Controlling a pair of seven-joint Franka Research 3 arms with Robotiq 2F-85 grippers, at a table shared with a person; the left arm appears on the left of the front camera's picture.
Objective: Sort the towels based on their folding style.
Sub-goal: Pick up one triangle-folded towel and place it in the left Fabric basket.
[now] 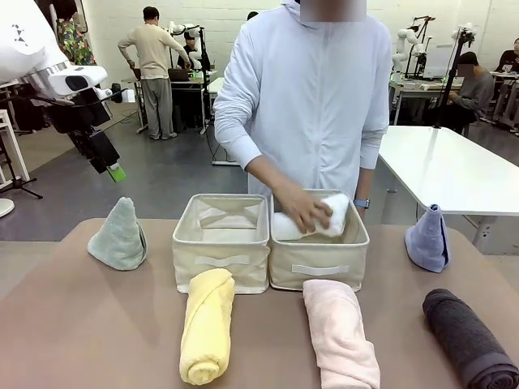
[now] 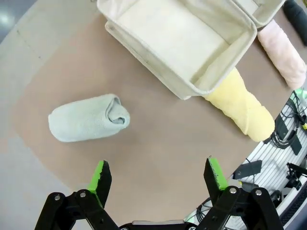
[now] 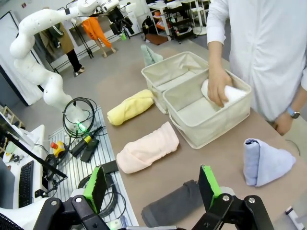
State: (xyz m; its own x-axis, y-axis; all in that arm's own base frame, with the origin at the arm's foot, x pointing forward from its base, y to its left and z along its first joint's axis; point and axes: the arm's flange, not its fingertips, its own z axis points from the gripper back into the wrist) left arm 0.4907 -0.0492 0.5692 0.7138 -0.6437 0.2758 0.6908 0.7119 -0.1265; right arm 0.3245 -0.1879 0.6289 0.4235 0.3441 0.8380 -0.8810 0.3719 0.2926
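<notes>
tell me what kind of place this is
Probably a robotics lab: a white robot arm is mounted beside the table, cables and a red stop button lie by its base, and a person sits at a desk behind.

In the front view, at middle left, the cone towel (image 1: 119, 235) is sage green; the other cone (image 1: 427, 239), at middle right, is light blue. Along the lower edge the rolls are yellow (image 1: 206, 324), pink (image 1: 340, 332) and dark grey (image 1: 469, 339). The roll at centre (image 1: 340, 212) is white. Left bin (image 1: 220, 258) and right bin (image 1: 318, 255) are plain beige, and the table (image 1: 89, 332) is plain brown.
</notes>
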